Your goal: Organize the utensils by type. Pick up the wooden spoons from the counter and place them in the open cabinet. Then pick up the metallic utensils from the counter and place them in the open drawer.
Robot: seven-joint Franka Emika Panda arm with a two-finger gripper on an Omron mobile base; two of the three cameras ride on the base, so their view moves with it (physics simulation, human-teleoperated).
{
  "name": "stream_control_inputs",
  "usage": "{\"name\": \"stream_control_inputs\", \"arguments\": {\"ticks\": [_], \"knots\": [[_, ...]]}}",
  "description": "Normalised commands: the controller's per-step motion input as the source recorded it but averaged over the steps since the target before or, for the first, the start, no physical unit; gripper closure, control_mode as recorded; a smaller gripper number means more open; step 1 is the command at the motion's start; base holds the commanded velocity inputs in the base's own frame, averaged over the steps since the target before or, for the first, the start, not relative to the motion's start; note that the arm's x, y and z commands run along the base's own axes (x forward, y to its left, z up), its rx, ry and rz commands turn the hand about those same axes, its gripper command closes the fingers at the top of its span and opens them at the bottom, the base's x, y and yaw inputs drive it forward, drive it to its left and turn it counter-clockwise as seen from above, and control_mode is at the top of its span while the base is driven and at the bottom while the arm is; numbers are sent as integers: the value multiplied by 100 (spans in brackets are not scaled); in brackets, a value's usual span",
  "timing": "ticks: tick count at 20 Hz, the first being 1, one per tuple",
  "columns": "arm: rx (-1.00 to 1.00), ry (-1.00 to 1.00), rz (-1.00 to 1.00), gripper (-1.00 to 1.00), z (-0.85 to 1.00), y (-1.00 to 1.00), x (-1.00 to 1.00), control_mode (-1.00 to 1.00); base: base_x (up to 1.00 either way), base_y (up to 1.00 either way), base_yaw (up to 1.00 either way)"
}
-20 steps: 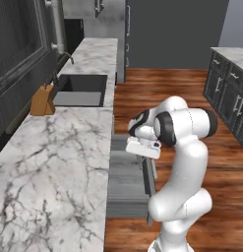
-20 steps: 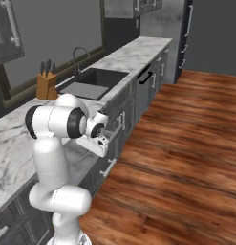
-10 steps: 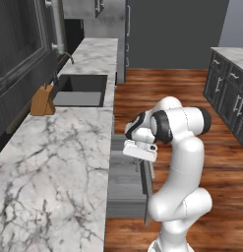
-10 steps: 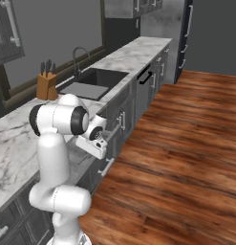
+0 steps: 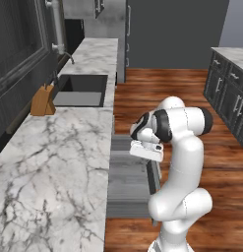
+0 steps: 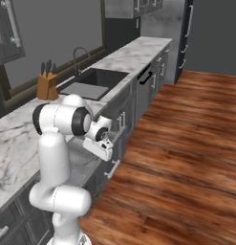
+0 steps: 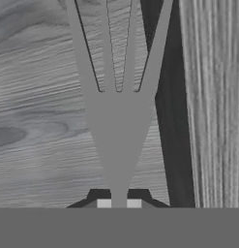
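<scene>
My gripper (image 7: 118, 203) is shut on the handle of a slim silver-grey fork (image 7: 118, 121), one of the metallic utensils, whose tines point away from the hand. Behind the fork lies the flat grey wood-grain floor of the open drawer (image 7: 38, 126). From the left base, the gripper (image 5: 145, 149) hangs just over the pulled-out drawer (image 5: 125, 184), beside the white marble counter (image 5: 59, 162). The right base view has the gripper (image 6: 102, 144) at the counter's front edge. A dark cabinet door (image 6: 5, 33) with a long silver bar handle is up at the left. The wooden spoons are out of view.
A knife block (image 5: 43, 102) stands on the counter by the sink (image 5: 81, 91) with its tap (image 6: 80, 55). Dark cabinet fronts (image 6: 148, 83) run under the counter. Wooden floor (image 6: 186, 143) stretches to the right, with more cabinets (image 5: 231, 98) at the far side.
The hand has dipped very slightly over the drawer with the fork still gripped. The drawer has also slid a little further open.
</scene>
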Motion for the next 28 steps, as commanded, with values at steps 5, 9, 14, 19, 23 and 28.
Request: {"name": "stream_control_inputs", "arguments": {"ticks": [5, 9, 14, 19, 23, 28], "knots": [[-2, 12, -11, 100, -60, -99, -28, -100, 0, 0, 0], [-2, 17, -13, 100, -63, -100, -26, -100, 0, 0, 0], [-5, 21, -13, 100, -65, -87, -9, -100, 0, 0, 0], [-4, 18, -6, 100, -46, -64, 0, -100, 0, 0, 0], [0, 16, -5, 100, -4, 10, 0, -100, 0, 0, 0], [-12, 1, -4, 100, 0, 95, 14, -100, 0, 0, 0]]}}
